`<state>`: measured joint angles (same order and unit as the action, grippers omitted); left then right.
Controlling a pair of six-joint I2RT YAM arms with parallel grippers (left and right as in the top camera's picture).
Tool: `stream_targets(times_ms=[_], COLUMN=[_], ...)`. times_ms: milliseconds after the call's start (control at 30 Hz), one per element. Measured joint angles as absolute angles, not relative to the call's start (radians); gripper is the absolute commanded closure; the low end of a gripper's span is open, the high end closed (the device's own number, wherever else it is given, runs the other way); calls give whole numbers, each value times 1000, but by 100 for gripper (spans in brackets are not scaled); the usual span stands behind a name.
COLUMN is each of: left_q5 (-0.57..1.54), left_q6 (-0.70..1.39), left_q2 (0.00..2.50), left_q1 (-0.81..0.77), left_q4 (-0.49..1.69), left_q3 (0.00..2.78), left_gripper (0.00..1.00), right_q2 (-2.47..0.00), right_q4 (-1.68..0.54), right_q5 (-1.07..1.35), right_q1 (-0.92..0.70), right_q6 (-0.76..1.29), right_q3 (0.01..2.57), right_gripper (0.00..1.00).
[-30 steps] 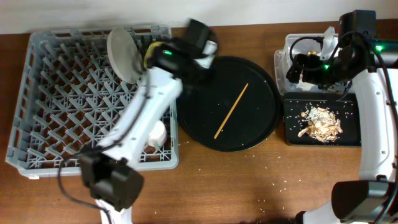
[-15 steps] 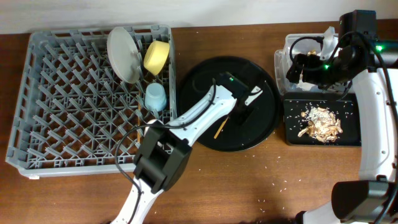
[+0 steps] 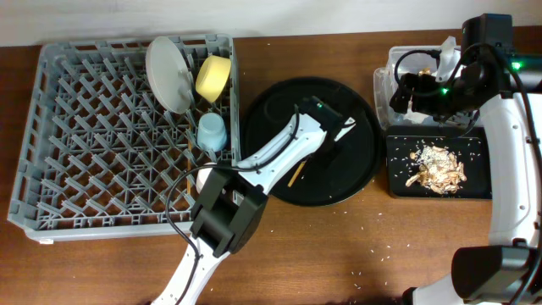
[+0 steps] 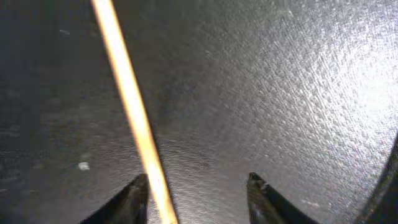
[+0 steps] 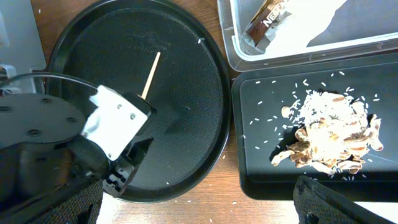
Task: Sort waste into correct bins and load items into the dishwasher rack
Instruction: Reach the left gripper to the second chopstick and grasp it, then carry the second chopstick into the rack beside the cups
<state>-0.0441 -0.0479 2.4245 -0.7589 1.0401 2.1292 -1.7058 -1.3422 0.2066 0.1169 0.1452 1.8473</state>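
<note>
Black round tray (image 4: 280,93): chopstick (image 4: 127,99) between open fingers (image 4: 132,202).

Grey rack (image 3: 34,135), yellow bowl (image 3: 212,77), light-blue cup (image 3: 211,131)

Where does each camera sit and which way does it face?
Overhead: fixed above the table, looking straight down on dishwasher rack, round black tray, clear tub, flat black tray; left arm, right arm show.
Left wrist: close over that round tray, facing the chopstick; open left gripper tips show.
Right wrist: high over the tub, looking down on food scraps; open right gripper at bottom corners.
Shared: all three see the chopstick; right wrist also sees the left gripper.
</note>
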Motion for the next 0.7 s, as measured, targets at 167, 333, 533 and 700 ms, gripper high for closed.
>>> stream_targets(times_ms=[167,333,533,700], left_q5=[-113,-121,-78,-5], left_q6=[-49,-22,-11,12], left_q2=[2433,2482,2484,2485], left_q1=[-759,-750,-746,-739], left_q4=[1002,1001,1002,1029], left_q3=[2137,2141,2141,2141], left_gripper=[47,59,64,73], right_q2=[-1706,-1706,-1706,-1706], right_q4=[-1342,-1342,-1342,-1342], right_q5=[207,207,207,207], right_q1=[117,117,117,117], right_q6=[144,146,145,145], right_q3=[1847,1847,1847,1847], right_gripper=[1,2,2,2])
